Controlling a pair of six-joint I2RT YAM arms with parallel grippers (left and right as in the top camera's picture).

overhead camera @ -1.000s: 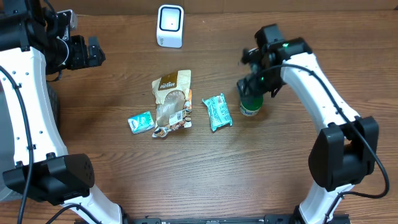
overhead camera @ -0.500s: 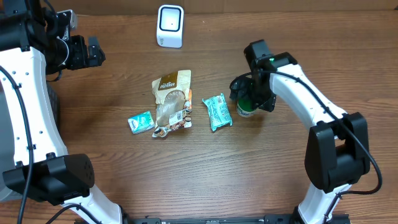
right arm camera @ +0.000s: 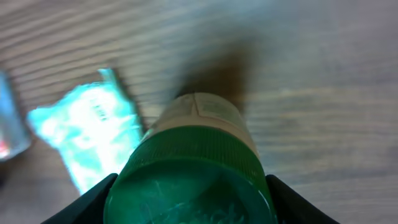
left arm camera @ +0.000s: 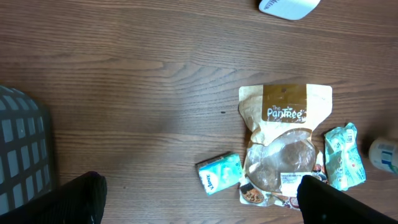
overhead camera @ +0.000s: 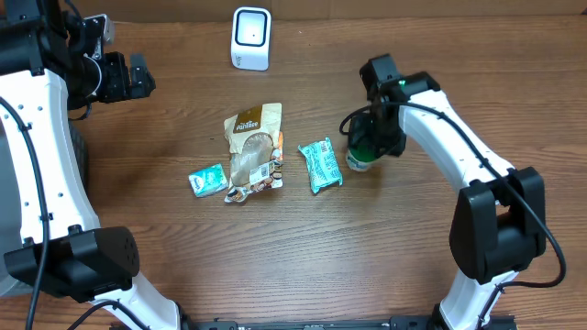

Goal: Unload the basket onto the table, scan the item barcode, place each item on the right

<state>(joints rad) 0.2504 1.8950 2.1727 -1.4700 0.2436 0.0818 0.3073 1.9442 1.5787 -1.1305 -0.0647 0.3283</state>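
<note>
right claw: The right claw (right arm camera: 189, 193) has one finger on each side of the green cap (right arm camera: 186, 177) of the bottle (right arm camera: 202, 115), close against it. I cannot tell whether they are pressing on it yet.
bottle: It seems to stand upright on the table (overhead camera: 165, 238), just right of the teal packet (overhead camera: 319, 165) and well apart from the scanner (overhead camera: 250, 38) at the far edge.
grip: The cap is round and smooth. The fingers should sit level and square across its widest part and squeeze firmly before any lift, because an off-centre pinch is likely to let it twist or slip.
lift: Raise it straight up first, so the base clears the teal packet without nudging it.
barcode: No view shows it, and the label is probably on the white body. The bottle will likely need tilting and turning slowly until the label faces the scanner's window.
scanner approach: Carry it over the brown pouch (overhead camera: 253, 147) and hold it steady near the scanner's front, without touching it.
left claw: The left claw (left arm camera: 202, 196) is spread wide and empty, up at the far left corner. It is clear of the path and should stay there.
</note>
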